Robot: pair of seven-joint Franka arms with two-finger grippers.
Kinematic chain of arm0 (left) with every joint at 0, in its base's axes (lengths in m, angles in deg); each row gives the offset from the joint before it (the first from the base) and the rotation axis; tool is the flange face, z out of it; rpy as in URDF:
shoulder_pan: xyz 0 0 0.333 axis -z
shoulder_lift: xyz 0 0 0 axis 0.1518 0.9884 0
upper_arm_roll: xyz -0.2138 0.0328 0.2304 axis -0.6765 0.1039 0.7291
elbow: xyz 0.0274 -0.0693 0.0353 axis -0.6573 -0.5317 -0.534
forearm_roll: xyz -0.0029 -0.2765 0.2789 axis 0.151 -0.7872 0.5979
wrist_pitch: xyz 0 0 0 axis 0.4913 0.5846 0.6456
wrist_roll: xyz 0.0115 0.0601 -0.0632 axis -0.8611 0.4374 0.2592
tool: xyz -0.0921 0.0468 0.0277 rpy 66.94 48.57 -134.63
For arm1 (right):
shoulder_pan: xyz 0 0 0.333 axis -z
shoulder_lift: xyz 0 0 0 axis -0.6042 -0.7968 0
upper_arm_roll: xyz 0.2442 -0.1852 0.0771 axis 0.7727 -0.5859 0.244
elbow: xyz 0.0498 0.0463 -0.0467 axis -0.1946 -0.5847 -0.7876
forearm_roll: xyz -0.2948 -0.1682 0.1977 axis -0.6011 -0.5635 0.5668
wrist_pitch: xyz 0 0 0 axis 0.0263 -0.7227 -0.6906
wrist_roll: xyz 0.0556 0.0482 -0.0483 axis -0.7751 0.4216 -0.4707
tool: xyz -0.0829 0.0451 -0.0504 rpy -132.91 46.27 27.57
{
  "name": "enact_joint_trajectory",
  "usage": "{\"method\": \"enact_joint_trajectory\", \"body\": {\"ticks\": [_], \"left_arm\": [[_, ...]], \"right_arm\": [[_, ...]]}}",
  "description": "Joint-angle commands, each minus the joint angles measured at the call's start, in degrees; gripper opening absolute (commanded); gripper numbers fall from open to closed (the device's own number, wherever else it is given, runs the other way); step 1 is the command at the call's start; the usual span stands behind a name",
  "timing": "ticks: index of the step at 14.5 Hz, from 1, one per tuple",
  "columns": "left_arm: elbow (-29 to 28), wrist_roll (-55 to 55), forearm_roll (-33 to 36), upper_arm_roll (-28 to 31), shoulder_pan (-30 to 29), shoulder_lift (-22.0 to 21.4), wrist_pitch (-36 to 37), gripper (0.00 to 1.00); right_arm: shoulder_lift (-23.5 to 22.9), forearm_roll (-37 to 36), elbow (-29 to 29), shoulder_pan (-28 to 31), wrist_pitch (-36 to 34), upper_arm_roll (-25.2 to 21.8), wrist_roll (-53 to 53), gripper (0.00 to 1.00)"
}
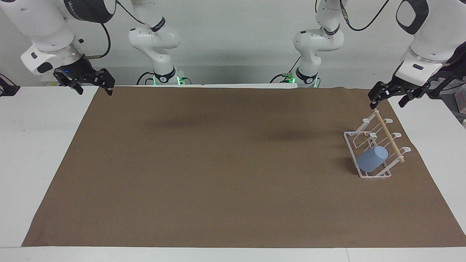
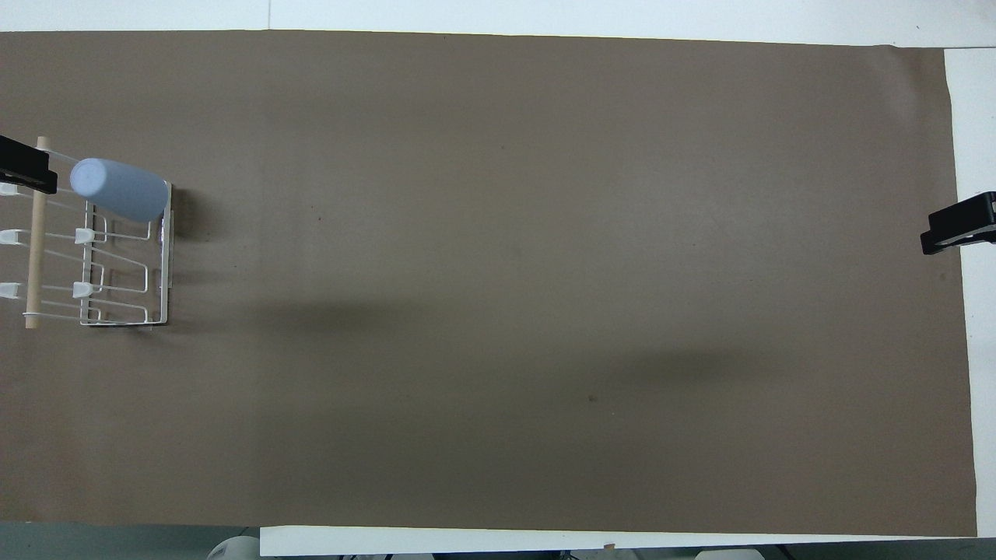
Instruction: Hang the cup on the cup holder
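The light blue cup (image 1: 372, 158) (image 2: 120, 190) sits slanted over a wire prong of the white cup holder (image 1: 365, 175) (image 2: 165, 272), at the holder's end farther from the robots. The holder stands on the mat at the left arm's end of the table. A wooden dowel (image 1: 389, 137) runs across its top. My left gripper (image 1: 386, 102) hangs open and empty in the air over the mat's edge by the dowel's end, apart from the cup. In the overhead view only one of its fingers (image 2: 23, 165) shows. My right gripper (image 1: 94, 90) (image 2: 959, 224) waits open at the right arm's end.
A brown mat (image 1: 218, 163) covers most of the white table (image 1: 36, 153). The two arm bases (image 1: 165, 76) (image 1: 305, 76) stand at the robots' edge of the table.
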Motion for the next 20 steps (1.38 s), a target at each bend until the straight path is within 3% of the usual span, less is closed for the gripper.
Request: {"method": "enact_joint_trajectory", "body": {"ticks": [1,3,20], "left_arm": [[1.72,0.69,-1.1,2.41,2.0,0.24,0.05,1.0],[-1.17,1.04,-1.01,2.41,1.83,-1.34,-0.49,1.0],[-3.55,-1.32,-3.12,2.06,2.35,-5.38,1.53,1.0]], "right_arm": [[0.71,-0.11,-0.71,-0.05,-0.36,0.03,0.53,1.0],[0.71,-0.19,-0.71,-0.05,-0.36,0.03,0.53,1.0],[0.71,-0.11,-0.71,-0.05,-0.36,0.03,0.53,1.0]]}}
